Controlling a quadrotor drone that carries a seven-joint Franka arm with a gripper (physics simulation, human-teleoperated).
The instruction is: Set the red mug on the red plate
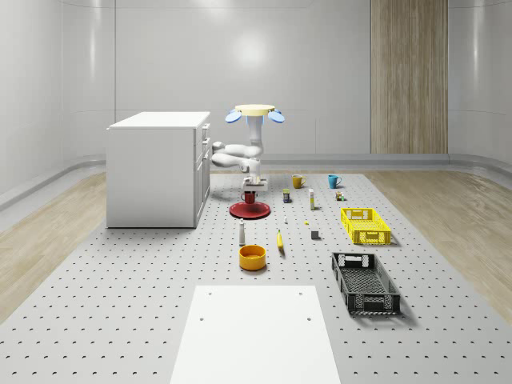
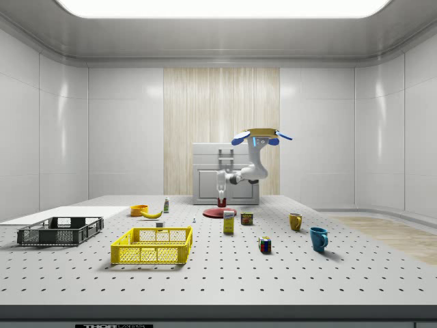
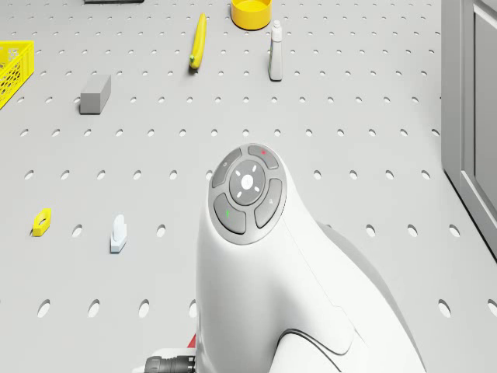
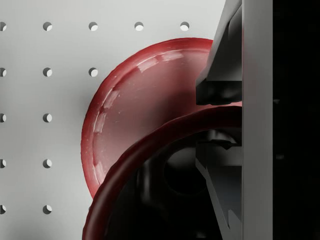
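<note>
The red mug (image 1: 249, 196) hangs upright just over the middle of the red plate (image 1: 249, 210), which lies on the perforated table. My gripper (image 1: 250, 190) points straight down and is shut on the mug's rim. In the wrist view one finger (image 4: 220, 85) is outside the mug's rim (image 4: 150, 145) and the other is inside the cup, with the plate (image 4: 125, 115) directly beneath. From the side, the mug (image 2: 220, 201) sits a little above the plate (image 2: 220, 213). The drone (image 1: 255, 114) hovers over the plate, beside the cabinet.
A white cabinet (image 1: 156, 168) stands close on the whole-scene view's left. A white bottle (image 1: 242, 233), banana (image 1: 280, 241) and yellow bowl (image 1: 252, 257) lie nearer the front. Yellow (image 1: 366, 226) and black (image 1: 365, 282) crates sit on the right. Yellow (image 1: 297, 181) and blue (image 1: 334, 181) mugs stand behind.
</note>
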